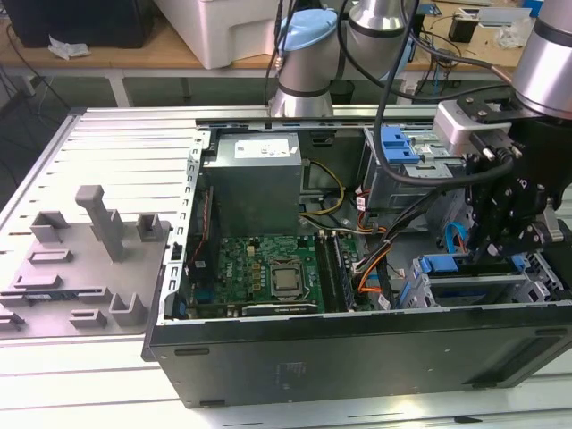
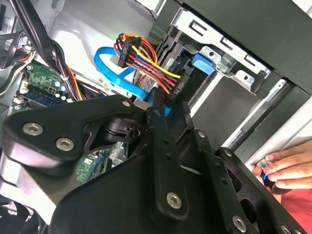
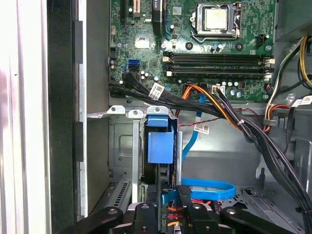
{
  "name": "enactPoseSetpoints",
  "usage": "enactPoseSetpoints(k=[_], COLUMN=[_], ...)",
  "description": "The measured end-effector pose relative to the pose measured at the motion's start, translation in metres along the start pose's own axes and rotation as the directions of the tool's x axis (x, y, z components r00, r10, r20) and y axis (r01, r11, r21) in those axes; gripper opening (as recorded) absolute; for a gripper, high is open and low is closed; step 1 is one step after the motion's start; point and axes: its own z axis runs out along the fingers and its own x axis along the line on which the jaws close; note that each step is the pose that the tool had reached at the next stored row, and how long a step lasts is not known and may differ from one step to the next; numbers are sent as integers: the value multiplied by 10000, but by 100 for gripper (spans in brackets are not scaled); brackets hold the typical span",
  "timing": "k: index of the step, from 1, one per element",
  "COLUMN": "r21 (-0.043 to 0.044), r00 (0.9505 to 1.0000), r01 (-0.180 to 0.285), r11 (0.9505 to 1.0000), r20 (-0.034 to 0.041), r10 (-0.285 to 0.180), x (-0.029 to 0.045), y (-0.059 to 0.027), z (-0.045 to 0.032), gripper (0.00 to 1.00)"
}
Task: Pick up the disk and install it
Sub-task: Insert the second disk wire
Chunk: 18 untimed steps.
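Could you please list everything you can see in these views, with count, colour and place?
computer case: one, black, open, on the table
table: one, silver, slotted
motherboard: one, green, on the case floor
power supply: one, grey, far side of the case
drive cage: one, silver with a blue clip, far side, exterior view's right
disk: one, silver in a blue bracket, seemingly in the near bay under the gripper
data cable: one, blue, flat, beside the gripper
wire bundle: one, red, orange, yellow and black, on a black plug
fixture tray: one, grey, exterior view's left of the case
person's hand: one, at the case's edge
robot arm: two, silver
gripper: one, black, over the near bay
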Motion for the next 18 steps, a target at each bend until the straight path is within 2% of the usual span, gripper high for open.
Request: enactPoseSetpoints(k=[11, 18], r21=[0, 0], r00=[10000, 10000], r01=[0, 0], r11=[10000, 10000], r20=[2, 1], r10=[0, 0], x=[14, 14], y=[-15, -16], z=[-276, -281], gripper=[30, 30])
